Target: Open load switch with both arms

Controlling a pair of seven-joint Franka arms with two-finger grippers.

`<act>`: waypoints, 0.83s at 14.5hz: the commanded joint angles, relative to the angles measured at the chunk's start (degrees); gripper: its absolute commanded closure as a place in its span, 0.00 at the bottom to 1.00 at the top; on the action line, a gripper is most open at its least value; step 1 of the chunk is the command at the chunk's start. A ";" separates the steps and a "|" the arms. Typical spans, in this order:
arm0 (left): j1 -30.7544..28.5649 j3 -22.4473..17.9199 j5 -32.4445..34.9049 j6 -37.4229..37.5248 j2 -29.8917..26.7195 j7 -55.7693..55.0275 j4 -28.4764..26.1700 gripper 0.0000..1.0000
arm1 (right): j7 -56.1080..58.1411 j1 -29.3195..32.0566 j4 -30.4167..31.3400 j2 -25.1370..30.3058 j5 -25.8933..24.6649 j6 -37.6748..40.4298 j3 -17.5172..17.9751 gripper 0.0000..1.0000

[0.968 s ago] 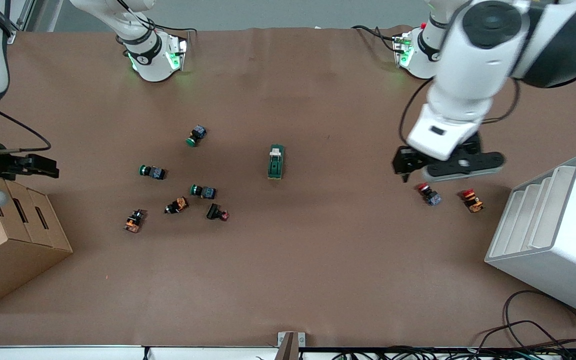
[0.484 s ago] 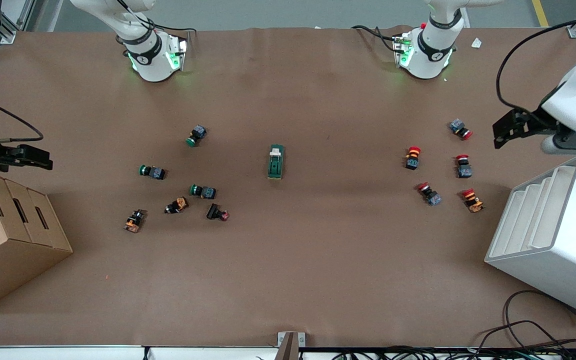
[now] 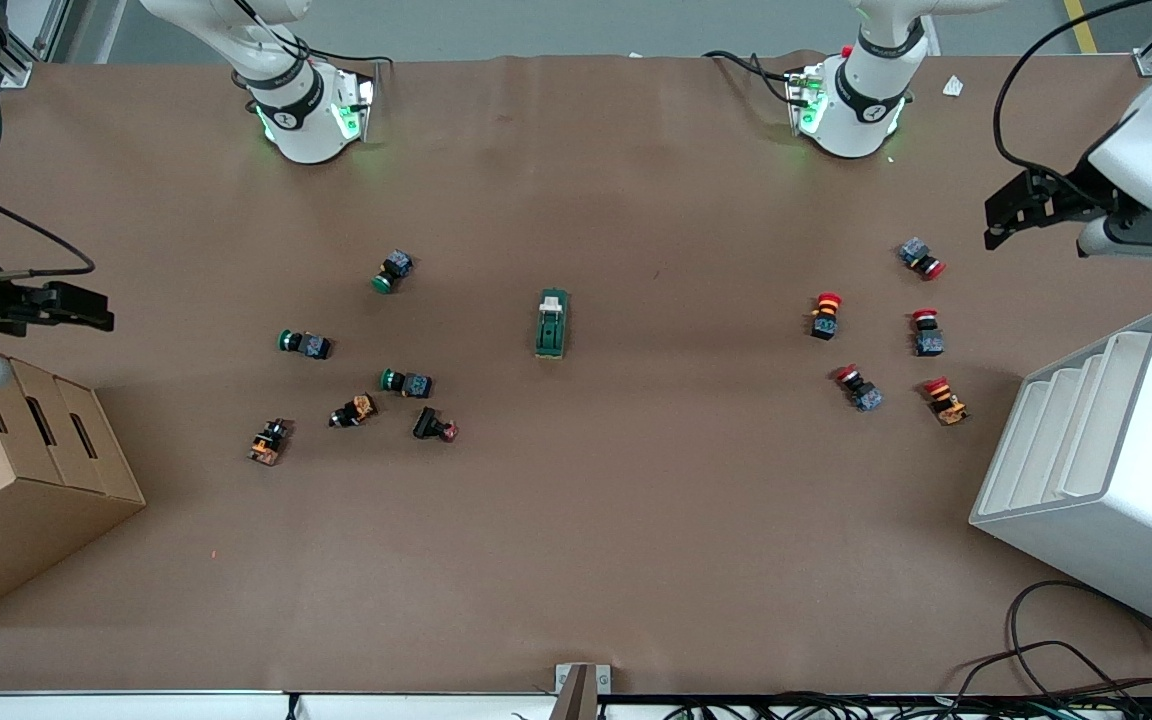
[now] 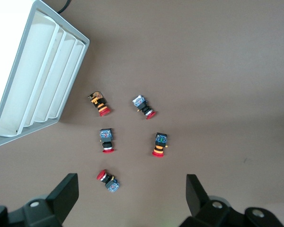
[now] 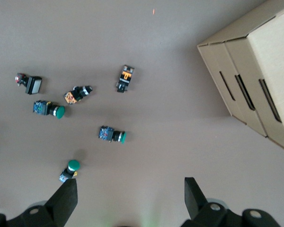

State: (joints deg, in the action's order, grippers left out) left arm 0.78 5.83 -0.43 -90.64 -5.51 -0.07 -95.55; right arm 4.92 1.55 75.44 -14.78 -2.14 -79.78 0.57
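Since the earlier frames the left claw has swung away from the red-capped buttons to hang released over the desk edge at the left arm's end, beside the white slotted rack; the right claw is waiting, fingers spread and empty, over the cardboard box at the other edge. Both are standing well apart from the load switch, a small dark green plastic block with a white lever, lying untouched at mid-desk on matte brown paper. One claw should be pinning the smooth, light body while the other is flipping the lever, or it will likely skid.
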 commanded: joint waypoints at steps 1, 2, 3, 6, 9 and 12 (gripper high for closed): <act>0.10 0.06 -0.62 -0.15 -1.87 -0.28 -1.66 0.00 | 0.44 1.35 0.50 1.15 1.18 1.20 0.49 0.00; 0.10 0.58 -0.62 -0.15 -1.96 -0.37 -1.75 0.00 | 0.44 1.70 1.20 1.94 1.26 1.29 0.49 0.00; 0.10 0.85 -0.62 -0.23 -2.05 -0.37 -1.75 0.00 | 0.53 2.14 2.60 3.25 1.26 1.12 0.49 0.00; 0.01 0.94 -0.53 -0.41 -3.01 -0.37 -2.88 0.00 | 0.53 2.67 6.11 6.86 1.79 0.42 0.40 0.00; -0.34 0.76 -0.71 -0.50 -3.19 -0.45 -2.98 0.00 | 0.53 2.50 11.81 12.47 2.06 -2.65 0.14 0.00; -0.34 0.50 -0.88 -0.06 -2.14 -0.46 -2.10 0.00 | 0.53 1.71 17.98 18.89 2.06 -6.09 -0.04 0.00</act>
State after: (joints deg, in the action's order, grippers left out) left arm 0.71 6.46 -0.44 -90.67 -7.03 -0.25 -97.05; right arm 4.93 3.33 85.59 -2.84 -1.08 -82.74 0.39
